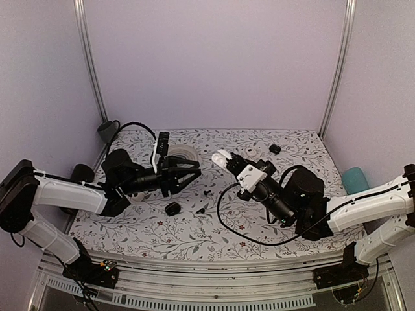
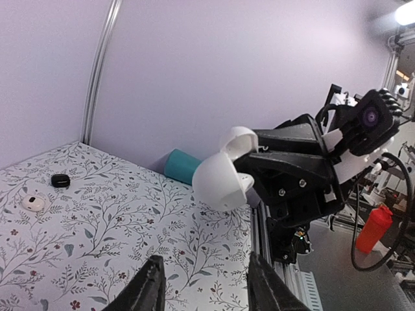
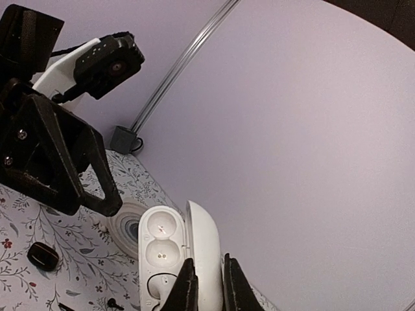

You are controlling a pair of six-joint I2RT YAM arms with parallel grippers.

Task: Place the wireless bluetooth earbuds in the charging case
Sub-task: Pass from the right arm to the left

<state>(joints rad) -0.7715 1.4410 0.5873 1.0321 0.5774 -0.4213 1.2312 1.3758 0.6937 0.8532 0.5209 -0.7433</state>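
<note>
the left pincer [image 1: 196, 171] hangs well above the flower-printed tablecloth [image 1: 162, 233]. its two black fingers [image 2: 150, 288] are spread apart and grip nothing, and their tips point toward the other pincer. just behind these fingers, toward the back wall, a flat round white ribbed disc [image 1: 183, 154] lies on the cloth. on the near side of the left pincer sits a small black oval piece [image 1: 172, 208], with a few tiny black bits [image 1: 202, 208] beside it.

straight ahead of the left pincer's tips, raised off the cloth, is the glossy white plastic charging case [image 1: 225, 159]. its lid is swung open. in the right wrist view the two round wells [image 3: 159, 240] face the camera, each with small dots inside.

the right pincer [image 1: 233, 167] is pinching the charging case, with one finger pressed to each side of it.

one tiny glossy white earbud [image 2: 32, 202] lies on the cloth just beyond the right pincer, toward the back wall. it is apart from the case and touched by neither pincer. another small white piece like it lies by the left pincer. a small black capsule [image 1: 275, 149] rests near it, further right. well to the right of the right pincer, off the cloth's edge, stands a teal cylinder [image 1: 355, 178].
</note>
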